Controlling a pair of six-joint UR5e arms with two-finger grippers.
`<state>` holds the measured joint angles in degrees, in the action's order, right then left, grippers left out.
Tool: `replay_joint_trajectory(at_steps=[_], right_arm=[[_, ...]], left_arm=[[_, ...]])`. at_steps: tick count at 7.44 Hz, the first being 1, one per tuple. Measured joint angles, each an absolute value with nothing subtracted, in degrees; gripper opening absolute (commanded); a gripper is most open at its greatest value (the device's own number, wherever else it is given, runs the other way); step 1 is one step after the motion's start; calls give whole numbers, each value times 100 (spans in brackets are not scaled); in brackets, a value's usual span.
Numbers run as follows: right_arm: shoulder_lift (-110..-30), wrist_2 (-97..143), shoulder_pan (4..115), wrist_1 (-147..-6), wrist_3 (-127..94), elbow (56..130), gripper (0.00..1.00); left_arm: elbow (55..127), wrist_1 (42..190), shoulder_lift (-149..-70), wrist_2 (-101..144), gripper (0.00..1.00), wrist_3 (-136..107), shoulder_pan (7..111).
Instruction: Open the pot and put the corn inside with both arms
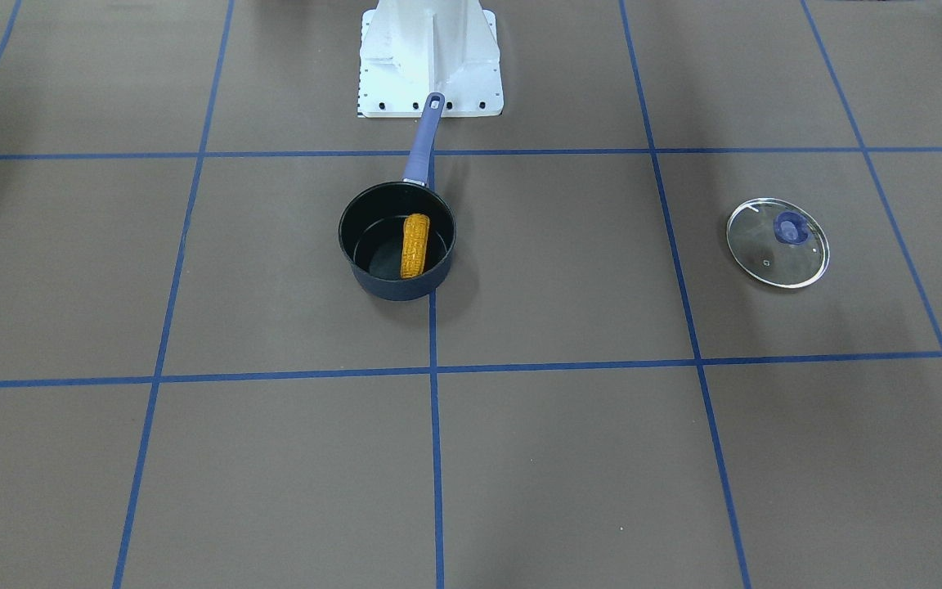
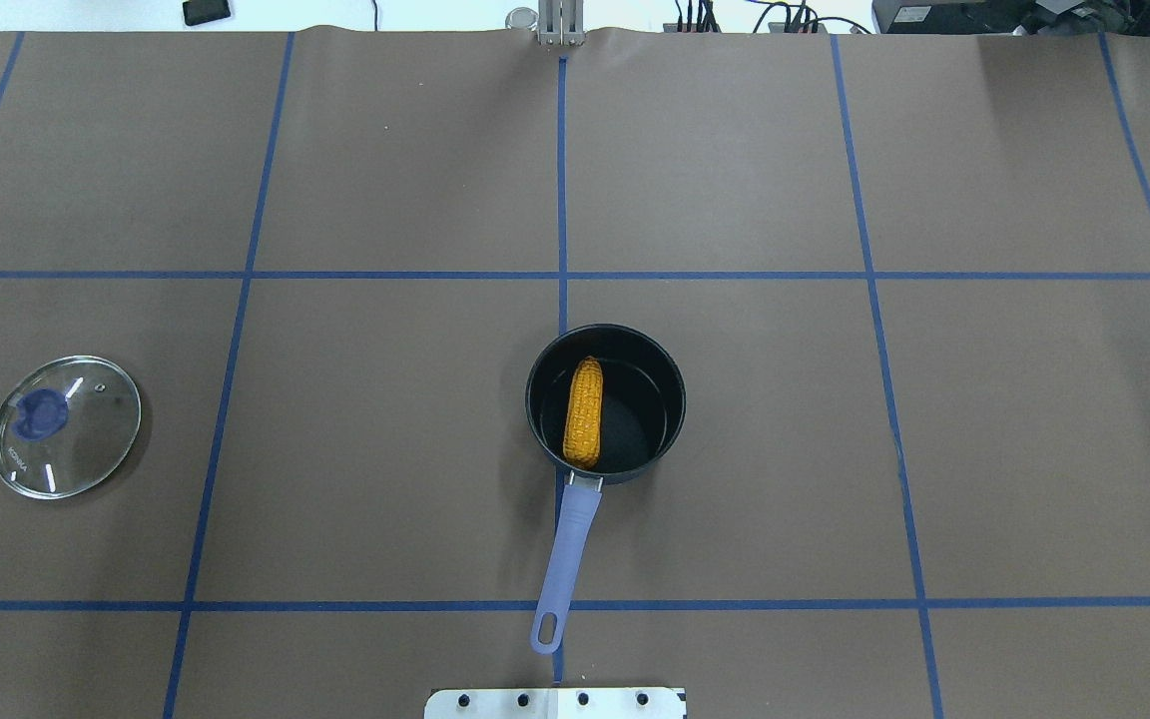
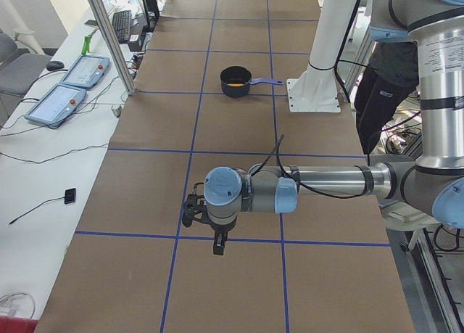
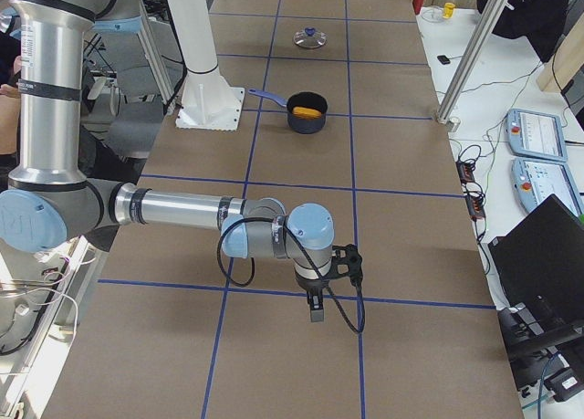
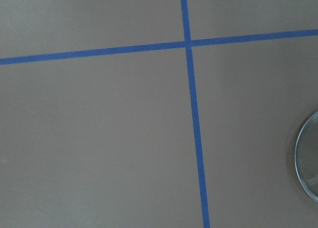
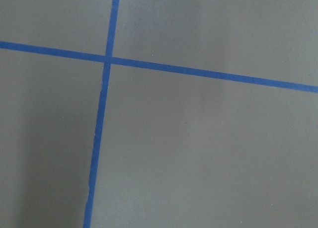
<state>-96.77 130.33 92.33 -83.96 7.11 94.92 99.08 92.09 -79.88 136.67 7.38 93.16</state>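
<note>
Orange-yellow corn (image 1: pixel 414 245) lies inside the uncovered navy pot (image 1: pixel 393 288) in the front-facing view, with the glass lid (image 1: pixel 765 254) well apart on the brown table (image 1: pixel 193 458); the overhead view agrees. In the left-end view the left gripper (image 3: pixel 217 244) hangs above the table far from the pot. In the right-end view the right gripper (image 4: pixel 315 309) does likewise, and I cannot tell whether either is spread or pressed together.

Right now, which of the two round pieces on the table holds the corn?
The dark pot with the long handle; the corn lies inside. The glass lid lies well apart.
</note>
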Motion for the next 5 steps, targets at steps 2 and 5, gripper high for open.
replay_joint_trajectory(at_steps=[2, 5], right_arm=[[-9594, 13153, 9001, -8362, 656, 9499, 100], [-9567, 13221, 8930, -8348, 661, 9503, 100]], left_arm=[[9912, 9219, -7989, 13667, 98, 738, 9316], [9909, 9252, -7989, 13667, 98, 738, 9316]])
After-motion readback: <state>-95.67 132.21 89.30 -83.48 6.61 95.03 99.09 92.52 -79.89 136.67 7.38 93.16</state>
